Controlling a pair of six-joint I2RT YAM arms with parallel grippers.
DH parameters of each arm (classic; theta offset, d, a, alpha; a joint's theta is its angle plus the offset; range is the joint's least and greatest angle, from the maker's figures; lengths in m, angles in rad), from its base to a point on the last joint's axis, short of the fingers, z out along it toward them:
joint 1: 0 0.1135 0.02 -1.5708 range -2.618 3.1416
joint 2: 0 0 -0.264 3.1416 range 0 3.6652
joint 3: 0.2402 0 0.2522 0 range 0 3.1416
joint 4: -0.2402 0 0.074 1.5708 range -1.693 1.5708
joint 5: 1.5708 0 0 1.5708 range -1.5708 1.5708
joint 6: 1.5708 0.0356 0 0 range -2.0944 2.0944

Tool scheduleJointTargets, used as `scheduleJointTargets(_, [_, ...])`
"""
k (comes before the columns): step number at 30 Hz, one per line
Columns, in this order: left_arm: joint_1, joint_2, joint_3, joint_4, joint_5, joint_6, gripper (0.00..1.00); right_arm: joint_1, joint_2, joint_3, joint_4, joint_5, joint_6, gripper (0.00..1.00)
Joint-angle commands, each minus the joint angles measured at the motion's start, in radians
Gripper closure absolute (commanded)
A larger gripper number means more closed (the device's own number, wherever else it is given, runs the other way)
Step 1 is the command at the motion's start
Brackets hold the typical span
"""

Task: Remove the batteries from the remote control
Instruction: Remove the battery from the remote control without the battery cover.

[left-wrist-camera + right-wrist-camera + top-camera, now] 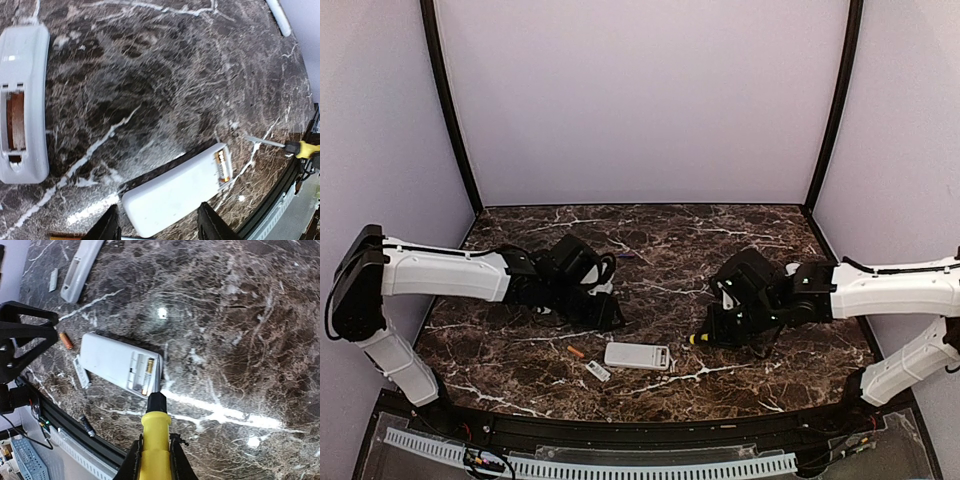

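MARBLE TABLE [740, 240]: A white remote control [112, 360] is seen lying back-up near the front edge. Its compartment is uncovered, and one battery is visible inside at the end nearer the right arm. One loose battery [66, 341] is seen on the table just beside the remote's other end, with a small battery cover [81, 371] near it. A yellow-handled screwdriver [156, 437] is clamped in the right gripper [155, 462] and aimed at the open compartment; whether a cell is touched by its tip cannot be told. The left gripper [159, 227] is poised over the remote's closed end, its fingers spread and nothing grasped between them. A second remote [22, 105], its bay apparently empty, is seen well apart. The prying is judged best done with the tip slid low under the cell's end and levered gently. The body should be pinned by the left fingers so that it cannot skid or flip.
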Motion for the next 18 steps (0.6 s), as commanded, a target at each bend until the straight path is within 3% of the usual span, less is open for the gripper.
scheduleJointTargets(1, [0.008,0.012,0.057,-0.034,0.027,0.058,0.48,-0.011,-0.016,-0.047,0.009,-0.002,0.029,1.0])
scheduleJointTargets(7, [0.008,0.095,0.082,0.04,0.114,0.043,0.48,-0.011,0.013,-0.073,0.066,-0.045,0.032,1.0])
scheduleJointTargets(18, [0.008,0.173,0.101,0.028,0.131,0.079,0.48,-0.01,0.072,-0.043,0.108,-0.079,0.01,1.0])
